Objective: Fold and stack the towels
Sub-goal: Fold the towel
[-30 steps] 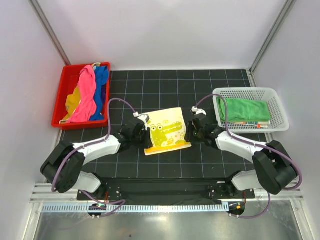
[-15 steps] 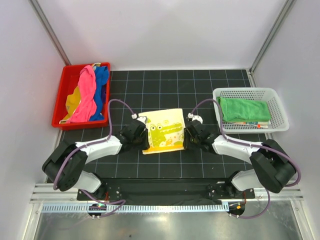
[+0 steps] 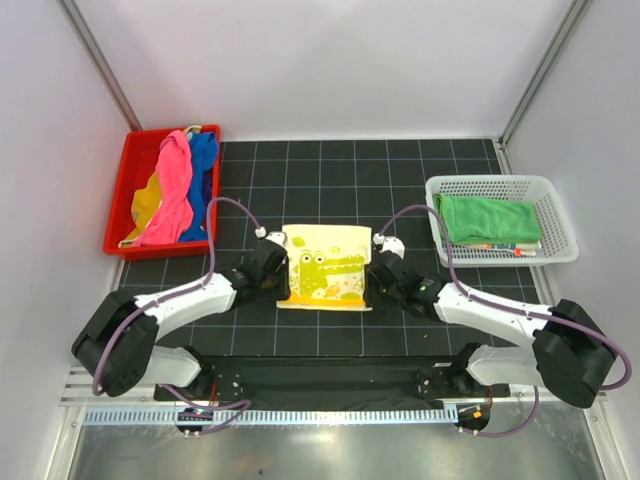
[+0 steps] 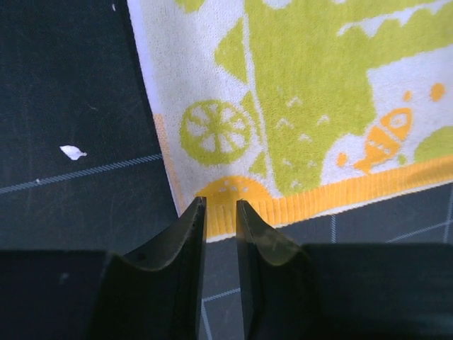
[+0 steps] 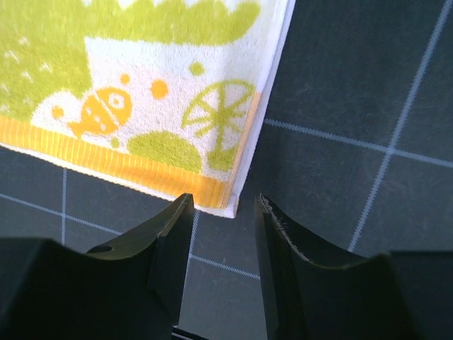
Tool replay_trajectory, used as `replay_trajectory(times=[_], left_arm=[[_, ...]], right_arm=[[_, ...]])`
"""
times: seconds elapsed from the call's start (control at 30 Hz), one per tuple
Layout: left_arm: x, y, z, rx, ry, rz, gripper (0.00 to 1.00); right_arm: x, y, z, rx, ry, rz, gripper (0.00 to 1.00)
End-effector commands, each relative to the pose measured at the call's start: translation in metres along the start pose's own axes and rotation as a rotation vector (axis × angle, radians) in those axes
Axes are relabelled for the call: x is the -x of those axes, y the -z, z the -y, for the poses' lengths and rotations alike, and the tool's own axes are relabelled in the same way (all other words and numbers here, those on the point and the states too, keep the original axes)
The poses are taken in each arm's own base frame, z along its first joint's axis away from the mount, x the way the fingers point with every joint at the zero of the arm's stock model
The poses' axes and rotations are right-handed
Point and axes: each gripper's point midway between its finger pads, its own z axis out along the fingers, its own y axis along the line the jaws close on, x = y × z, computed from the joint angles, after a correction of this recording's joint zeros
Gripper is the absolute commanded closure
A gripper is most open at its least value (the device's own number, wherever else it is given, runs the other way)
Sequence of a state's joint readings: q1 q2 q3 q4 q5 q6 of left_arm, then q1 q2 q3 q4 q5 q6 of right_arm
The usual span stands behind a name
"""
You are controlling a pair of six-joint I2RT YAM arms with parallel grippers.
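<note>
A white towel printed with a green crocodile and an orange band [image 3: 322, 268] lies flat on the black mat between the arms. My left gripper [image 3: 281, 293] sits at its near-left corner, open by a narrow gap; in the left wrist view [image 4: 219, 205] the towel's orange edge [image 4: 318, 202] reaches just between the tips, ungripped. My right gripper [image 3: 368, 294] is open at the near-right corner [image 5: 230, 205], which lies just ahead of the tips [image 5: 223, 202]. Pink [image 3: 172, 195], blue [image 3: 203, 165] and yellow [image 3: 148, 200] towels lie heaped in the red bin. A folded green towel [image 3: 485, 218] rests in the white basket.
The red bin [image 3: 115, 215] stands at the back left. The white mesh basket [image 3: 500, 184] stands at the right, with a white printed cloth [image 3: 505, 245] under the green towel. White walls and metal posts enclose the mat.
The printed towel was tilted and lifted at its near edge; now it lies flat and square. Both grippers have drawn back to its near corners and let go.
</note>
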State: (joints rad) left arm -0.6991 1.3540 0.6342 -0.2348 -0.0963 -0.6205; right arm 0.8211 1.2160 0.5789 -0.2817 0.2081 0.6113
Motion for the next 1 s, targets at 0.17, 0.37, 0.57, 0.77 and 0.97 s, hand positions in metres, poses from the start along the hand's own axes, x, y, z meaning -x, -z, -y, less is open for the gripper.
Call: replay_trajectory(times=[0.17, 0.37, 0.57, 0.77, 0.97], left_arm=[[0.095, 0.054, 0.021, -0.01, 0.004, 0.278, 0.62], [0.155, 0.04, 0.013, 0.031, 0.019, 0.33, 0.61], [0.196, 0.0, 0.006, 0.08, -0.074, 0.308, 0.65], [0.21, -0.039, -0.013, 0.213, -0.149, 0.252, 0.66], [0.199, -0.072, -0.034, 0.291, -0.178, 0.176, 0.66]], right_arm=[[0.101, 0.016, -0.007, -0.057, -0.008, 0.178, 0.52], [0.16, -0.005, 0.0, -0.065, -0.033, 0.213, 0.54], [0.186, -0.052, 0.009, -0.104, -0.017, 0.173, 0.57], [0.196, -0.092, 0.019, -0.167, 0.003, 0.121, 0.59], [0.187, -0.117, 0.041, -0.246, 0.019, 0.083, 0.59]])
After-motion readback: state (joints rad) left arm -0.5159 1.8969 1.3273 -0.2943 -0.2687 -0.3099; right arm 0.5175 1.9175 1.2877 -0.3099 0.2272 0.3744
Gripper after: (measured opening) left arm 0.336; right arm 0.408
